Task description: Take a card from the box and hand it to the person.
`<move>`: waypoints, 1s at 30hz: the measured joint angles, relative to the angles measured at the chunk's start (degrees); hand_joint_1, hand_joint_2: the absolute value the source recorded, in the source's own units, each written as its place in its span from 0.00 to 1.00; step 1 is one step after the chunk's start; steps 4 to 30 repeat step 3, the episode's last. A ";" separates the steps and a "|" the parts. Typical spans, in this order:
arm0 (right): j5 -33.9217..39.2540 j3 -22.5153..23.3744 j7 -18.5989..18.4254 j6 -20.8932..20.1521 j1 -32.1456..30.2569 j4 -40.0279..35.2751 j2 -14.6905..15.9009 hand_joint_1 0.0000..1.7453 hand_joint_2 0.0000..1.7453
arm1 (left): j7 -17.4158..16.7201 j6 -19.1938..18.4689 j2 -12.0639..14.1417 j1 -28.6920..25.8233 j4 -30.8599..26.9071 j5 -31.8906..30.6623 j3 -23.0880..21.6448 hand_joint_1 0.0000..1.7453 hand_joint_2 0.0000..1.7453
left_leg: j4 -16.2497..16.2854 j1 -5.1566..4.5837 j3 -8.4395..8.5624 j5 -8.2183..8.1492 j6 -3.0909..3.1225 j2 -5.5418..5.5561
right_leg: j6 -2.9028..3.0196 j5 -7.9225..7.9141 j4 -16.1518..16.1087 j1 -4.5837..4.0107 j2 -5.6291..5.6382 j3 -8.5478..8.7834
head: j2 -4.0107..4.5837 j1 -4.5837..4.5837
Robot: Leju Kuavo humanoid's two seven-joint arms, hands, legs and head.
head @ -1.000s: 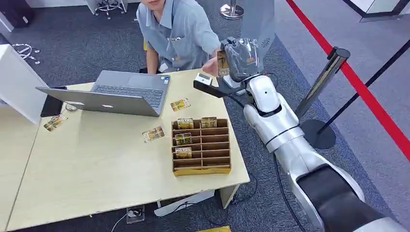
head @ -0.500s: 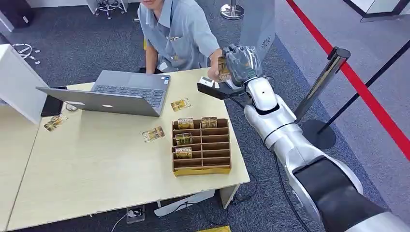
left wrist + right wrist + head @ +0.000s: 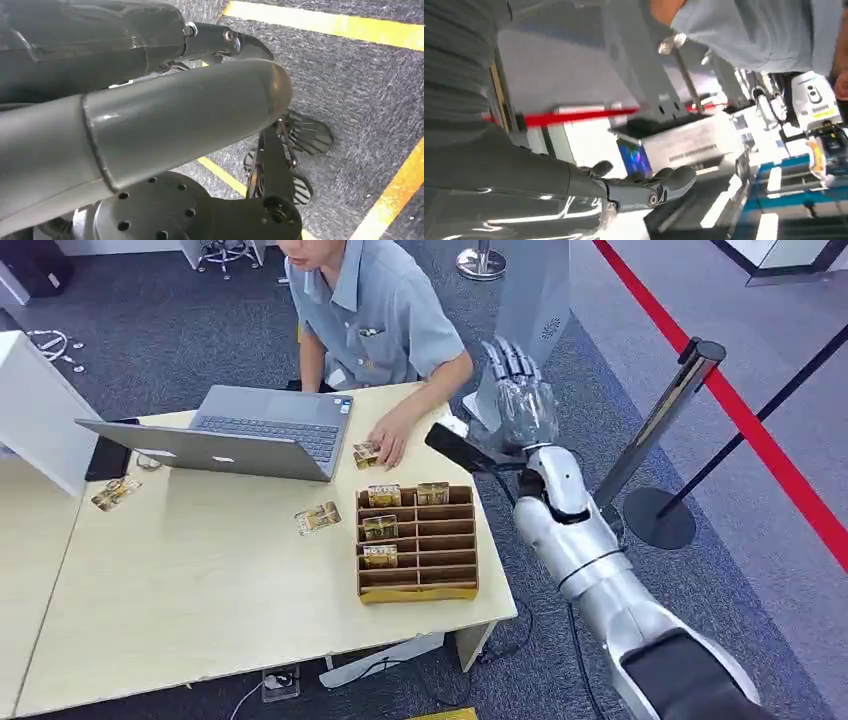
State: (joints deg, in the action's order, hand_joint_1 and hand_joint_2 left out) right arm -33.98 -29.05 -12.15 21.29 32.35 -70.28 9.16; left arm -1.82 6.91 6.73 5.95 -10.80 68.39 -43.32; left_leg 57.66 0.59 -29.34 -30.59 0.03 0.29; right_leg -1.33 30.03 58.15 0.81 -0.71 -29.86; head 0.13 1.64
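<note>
The wooden card box (image 3: pixel 417 540) sits near the table's front right, with several cards (image 3: pixel 382 496) standing in its slots. Beyond the table's right edge my right hand (image 3: pixel 520 395) is raised with its fingers spread upward and nothing in it; the right wrist view also shows its fingers (image 3: pixel 644 190) holding nothing. The person (image 3: pixel 375 310) sits behind the table, one hand (image 3: pixel 390 440) pressing a card (image 3: pixel 366 453) flat beside the laptop. In the left wrist view my left hand (image 3: pixel 150 125) hangs over the floor, fingers extended and holding nothing.
An open laptop (image 3: pixel 250 430) stands at the back of the table (image 3: pixel 200 610). Loose cards lie at the centre (image 3: pixel 317 518) and far left (image 3: pixel 115 493). A white box (image 3: pixel 35 410) stands at the left edge. A stanchion post (image 3: pixel 665 420) rises right of my arm.
The person took the card from my right hand and brought it down onto the table by the laptop. My right hand's fingers opened and now point upward; the arm drew back slightly.
</note>
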 joint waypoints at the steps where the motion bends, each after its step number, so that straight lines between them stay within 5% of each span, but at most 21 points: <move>1: 3.80 0.54 -0.26 -1.47 -1.88 -3.02 0.17 0.00 1.00 | 0.13 0.35 -0.17 -0.02 0.00 0.29 0.00 0.00 0.00 | 0.00 0.00 -0.01 0.00 0.00 0.00 | 0.00 0.00 -0.01 0.00 0.00 0.00 | 0.00 -0.04; 3: 10.65 1.09 -0.26 -3.91 -5.53 -9.36 0.65 0.00 1.00 | 0.48 0.72 -0.48 -0.05 0.00 0.79 0.07 0.00 0.00 | 0.00 0.00 0.00 -0.01 0.00 -0.01 | 0.00 0.00 -0.01 0.00 0.01 -0.01 | 0.00 -0.07; 30: 10.65 1.09 -0.26 -3.91 -5.53 -9.36 0.65 0.00 1.00 | 0.48 0.72 -0.48 -0.05 0.00 0.79 0.07 0.00 0.00 | 0.00 0.00 0.00 -0.01 0.00 -0.01 | 0.00 0.00 -0.01 0.00 0.01 -0.01 | 0.00 -0.07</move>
